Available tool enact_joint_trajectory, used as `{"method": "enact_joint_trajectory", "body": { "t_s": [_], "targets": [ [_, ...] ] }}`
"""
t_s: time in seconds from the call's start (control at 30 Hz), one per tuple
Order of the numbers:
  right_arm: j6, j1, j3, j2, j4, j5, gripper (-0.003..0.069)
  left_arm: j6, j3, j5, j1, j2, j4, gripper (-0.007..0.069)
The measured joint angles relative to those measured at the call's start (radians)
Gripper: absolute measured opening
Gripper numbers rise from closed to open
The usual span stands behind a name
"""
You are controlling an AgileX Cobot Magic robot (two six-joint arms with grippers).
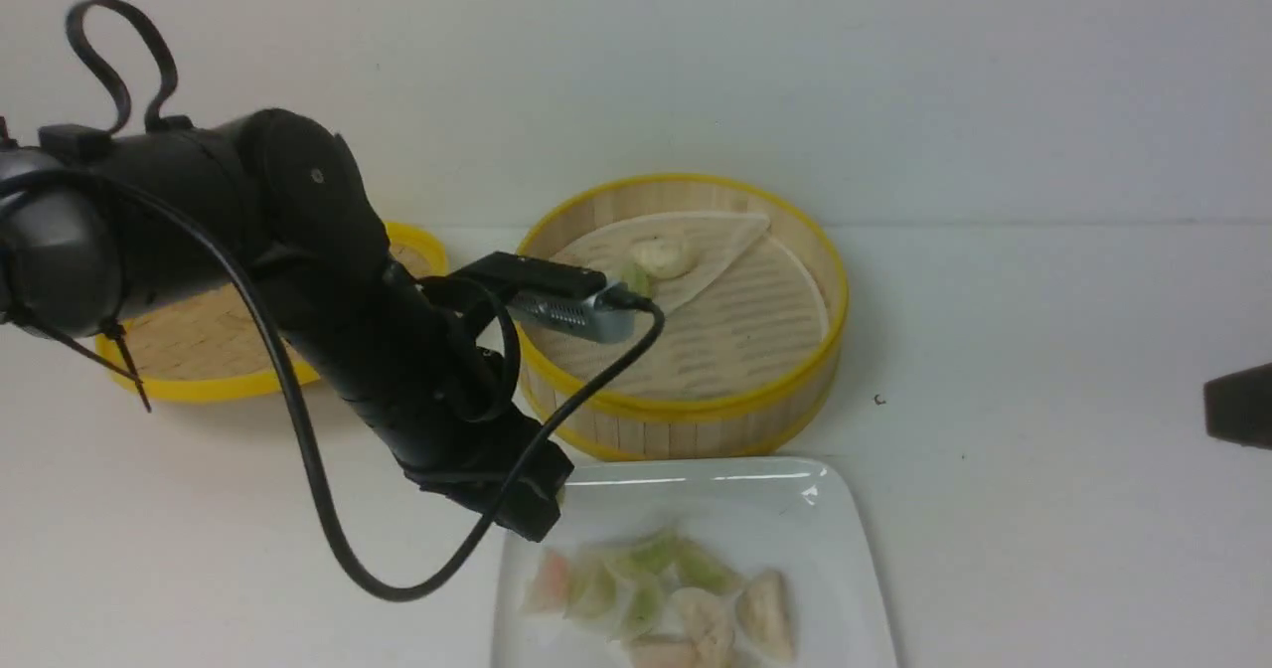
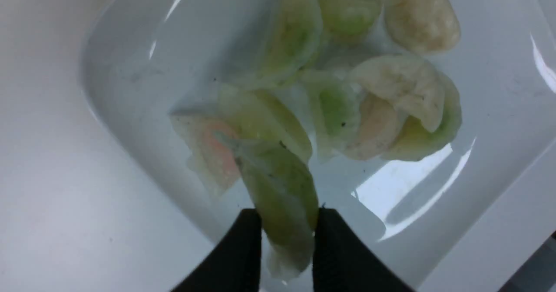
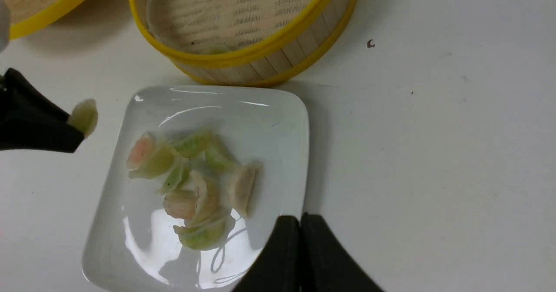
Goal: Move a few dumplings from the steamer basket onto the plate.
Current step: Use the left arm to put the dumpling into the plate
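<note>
L claw (image 2: 286,216) is clamped on a green dumpling (image 2: 280,187). Both black fingers (image 2: 243,248) pinch its lower end, w/ a gap only as wide as the dumpling, and the rest sticks out past the tips. It hangs at the plate (image 1: 755,494)'s far-left corner, apart from the pile (image 1: 666,593). R claw (image 3: 300,222) is pressed together w/ nothing in it.

Plate: the pile is green, pink & cream dumplings, overlapping, lying mid to near side. Basket (image 1: 686,419) sits just behind the plate; touching or not, can't tell. Inside, the liner (image 1: 725,236) is folded over at the back w/ one cream dumpling (image 1: 664,253) on it. A second green dumpling (image 1: 634,276) lies right beside that, half hidden by the L arm's cam. Lid (image 1: 199,350) lies flat to the left of the basket, behind the L arm.

Only the L wrist view shows the pinch clearly; in the front view the fingertips show w/ just a sliver of the dumpling between them. R wrist view shows the held dumpling poking from the L claw beside the plate's left edge. Only the front view shows the two dumplings in the basket. There the R claw is just a dark bit at the right border, well apart from the rest.
</note>
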Motion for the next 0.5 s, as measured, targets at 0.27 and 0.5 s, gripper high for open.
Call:
{"method": "enact_joint_trajectory", "body": {
  "t_s": [0.27, 0.5],
  "targets": [
    [-0.017, 0.0, 0.0, 0.0, 0.0, -0.016, -0.0015, 0.099, 0.001, -0.157, -0.067, 0.11, -0.008, 0.0392],
    [-0.09, 0.0, -0.049, 0.068, 0.054, -0.032, -0.0015, -0.082, -0.127, -0.038, -0.045, 0.072, 0.114, 0.0353]
  ]
}}
